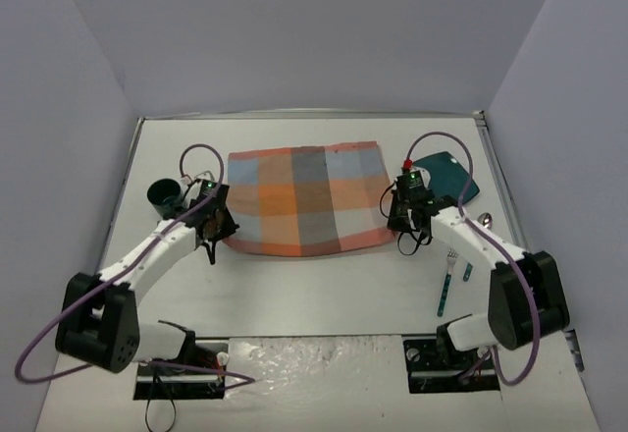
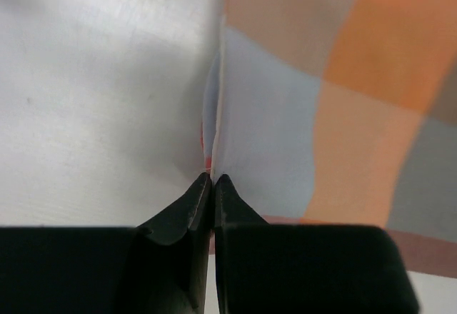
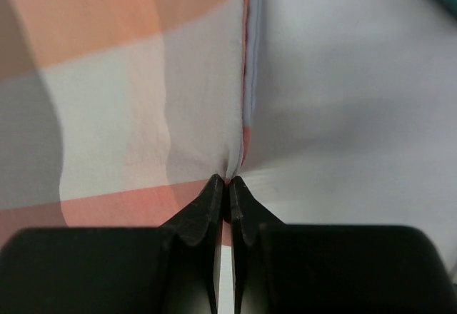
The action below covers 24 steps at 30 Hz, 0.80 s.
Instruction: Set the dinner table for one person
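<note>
The orange, blue and grey plaid placemat lies spread on the white dinner table, its near edge sagging. My left gripper is shut on the placemat's left edge; the cloth is pinched into a ridge between the fingertips. My right gripper is shut on the placemat's right edge, with the cloth bunched between the fingertips. Both grippers hold the cloth just above the tabletop.
A dark green cup stands left of the left gripper. A teal plate lies at the back right, partly behind the right arm. A spoon and a fork lie at the right.
</note>
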Tool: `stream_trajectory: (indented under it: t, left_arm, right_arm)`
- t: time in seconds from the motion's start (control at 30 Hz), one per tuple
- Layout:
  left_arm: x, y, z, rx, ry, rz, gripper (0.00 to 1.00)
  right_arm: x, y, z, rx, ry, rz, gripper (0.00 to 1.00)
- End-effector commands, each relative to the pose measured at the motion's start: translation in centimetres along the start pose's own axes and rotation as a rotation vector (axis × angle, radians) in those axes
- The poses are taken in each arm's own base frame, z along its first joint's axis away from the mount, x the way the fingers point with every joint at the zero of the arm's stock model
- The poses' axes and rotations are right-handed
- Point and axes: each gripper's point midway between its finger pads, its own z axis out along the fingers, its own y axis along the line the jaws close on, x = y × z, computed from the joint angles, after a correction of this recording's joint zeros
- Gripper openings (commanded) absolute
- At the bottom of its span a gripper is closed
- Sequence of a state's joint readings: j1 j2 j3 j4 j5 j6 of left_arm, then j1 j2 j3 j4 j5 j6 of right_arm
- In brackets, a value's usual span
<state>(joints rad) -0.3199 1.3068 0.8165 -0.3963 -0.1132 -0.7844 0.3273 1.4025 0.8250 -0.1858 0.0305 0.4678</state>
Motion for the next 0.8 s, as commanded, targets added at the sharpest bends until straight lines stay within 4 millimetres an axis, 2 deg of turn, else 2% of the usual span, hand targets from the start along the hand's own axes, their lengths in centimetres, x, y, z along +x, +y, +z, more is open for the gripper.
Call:
stream_trajectory:
  t: [0.0, 0.1, 0.17, 0.27, 0.43, 0.5, 0.57, 0.67, 0.77]
  left_arm:
    - [-11.1, -5.3, -10.4, 0.199, -0.325, 0.036, 0.0]
    - [-14.9, -6.9, -15.7, 0.281, -0.459, 0.047, 0.0]
    - [-16.4, -7.2, -17.9, 0.3, -0.518, 0.061, 0.0]
    - [-17.9, -7.3, -20.9, 0.324, -0.587, 0.083, 0.0]
    - [-19.8, -7.2, -26.0, 0.353, -0.689, 0.126, 0.0]
    - [-20.5, -7.0, -27.5, 0.351, -0.714, 0.131, 0.0]
    - [-20.8, -7.0, -27.7, 0.339, -0.714, 0.14, 0.0]
    - [-21.3, -7.6, -27.2, 0.334, -0.704, 0.148, 0.0]
    - [-22.0, -8.8, -24.8, 0.317, -0.657, 0.165, 0.0]
  right_arm:
    - [-12.0, 2.5, -9.5, -0.049, -0.363, -0.009, 0.0]
    - [-15.2, 3.3, -13.5, -0.082, -0.466, -0.01, 0.0]
    - [-16.5, 3.7, -15.2, -0.098, -0.511, -0.016, 0.0]
    - [-18.3, 4.1, -18.0, -0.12, -0.581, -0.015, 0.0]
    - [-20.1, 4.4, -22.5, -0.159, -0.681, -0.008, 0.0]
    - [-20.6, 4.5, -23.5, -0.169, -0.702, -0.011, 0.0]
    - [-21.2, 4.8, -24.2, -0.177, -0.714, -0.016, 0.0]
    - [-21.8, 5.3, -23.9, -0.181, -0.706, -0.019, 0.0]
    - [-22.6, 6.1, -22.2, -0.175, -0.67, -0.02, 0.0]
